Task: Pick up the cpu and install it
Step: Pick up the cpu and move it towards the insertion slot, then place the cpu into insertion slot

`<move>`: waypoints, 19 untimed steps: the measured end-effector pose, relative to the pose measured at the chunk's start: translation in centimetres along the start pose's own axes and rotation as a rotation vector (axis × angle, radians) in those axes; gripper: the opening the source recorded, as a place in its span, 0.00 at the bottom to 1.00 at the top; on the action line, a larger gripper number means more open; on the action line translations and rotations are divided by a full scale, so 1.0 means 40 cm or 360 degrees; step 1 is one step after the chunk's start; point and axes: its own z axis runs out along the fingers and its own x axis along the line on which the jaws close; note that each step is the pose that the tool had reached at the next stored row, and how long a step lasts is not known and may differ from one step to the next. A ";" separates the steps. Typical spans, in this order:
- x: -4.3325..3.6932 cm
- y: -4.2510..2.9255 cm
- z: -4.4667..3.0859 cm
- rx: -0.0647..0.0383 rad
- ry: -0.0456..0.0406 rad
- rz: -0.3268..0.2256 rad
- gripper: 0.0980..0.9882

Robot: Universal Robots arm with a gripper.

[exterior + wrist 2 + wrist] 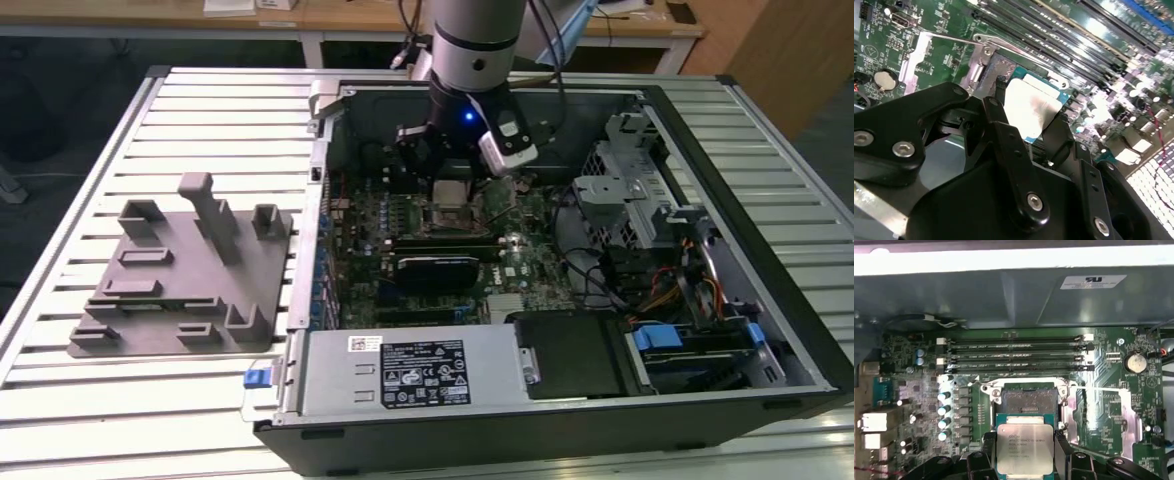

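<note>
Inside the open computer case (534, 440), over the far part of the motherboard (914, 390), the gripper (1024, 462) is closed on the cpu (1024, 442). Its two black fingers (989, 452) press on opposite edges of the chip, and the silver top faces up. The chip hangs just beside the open socket (1026, 400), overlapping one edge of it, and I judge it is not yet seated. The metal load plate (1104, 415) lies swung back beside the socket, with its thin lever (1099, 389) clear of the opening. The memory slots (1014, 357) run along the socket's other side. The grey tray (187, 280) sits well apart on the slatted table (80, 150), at the exterior view's left of the case.

The main risk, as I see it, is lowering the chip off-centre. Its rim would catch the socket frame, one corner would drop first, and the fine contacts could bend. The hold is only on thin edges, so a small slip or tilt could do the same. The fingers flank the chip closely and could strike the frame or the load plate on the way down. A chip turned the wrong way would not sit flat
</note>
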 end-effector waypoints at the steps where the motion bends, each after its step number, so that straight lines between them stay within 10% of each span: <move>1: -0.003 0.002 0.002 0.0000 0.0000 -0.0001 0.50; 19: -0.022 0.007 0.017 0.0000 0.0000 -0.0004 0.50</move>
